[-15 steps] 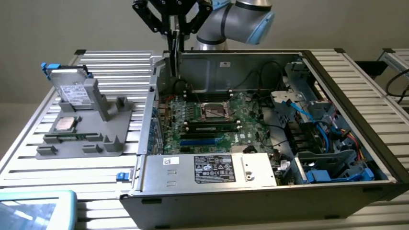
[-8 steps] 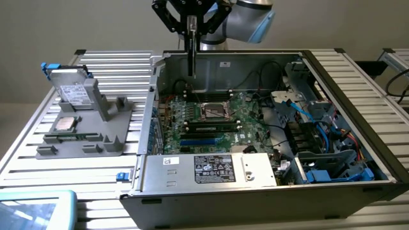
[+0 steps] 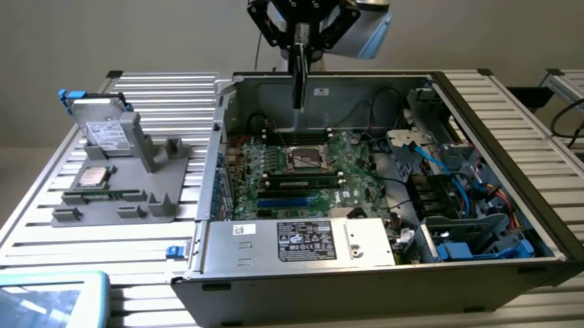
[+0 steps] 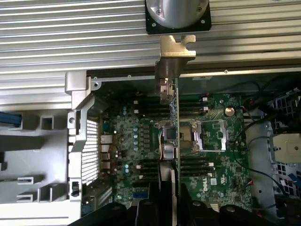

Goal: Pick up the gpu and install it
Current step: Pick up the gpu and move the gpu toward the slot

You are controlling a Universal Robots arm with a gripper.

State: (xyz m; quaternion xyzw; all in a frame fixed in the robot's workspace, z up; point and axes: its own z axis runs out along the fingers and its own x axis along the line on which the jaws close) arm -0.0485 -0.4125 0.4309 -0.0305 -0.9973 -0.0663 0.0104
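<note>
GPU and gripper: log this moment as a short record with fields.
held item: gpu, clamped in the gripper, hanging upright
gpu position: above the open computer case, over the motherboard, touching no slot
side holder: grey fixture at the exterior view's left, carrying a silver drive and a processor chip
install status: not yet seated

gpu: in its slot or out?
Out. The gpu hangs on edge, gripped by the hand, above the motherboard and not seated in any slot.

Open computer case [image 3: 365,294] on slatted table [image 3: 164,85], green motherboard [image 3: 351,164] inside, grey holder [image 3: 109,212] beside
</note>
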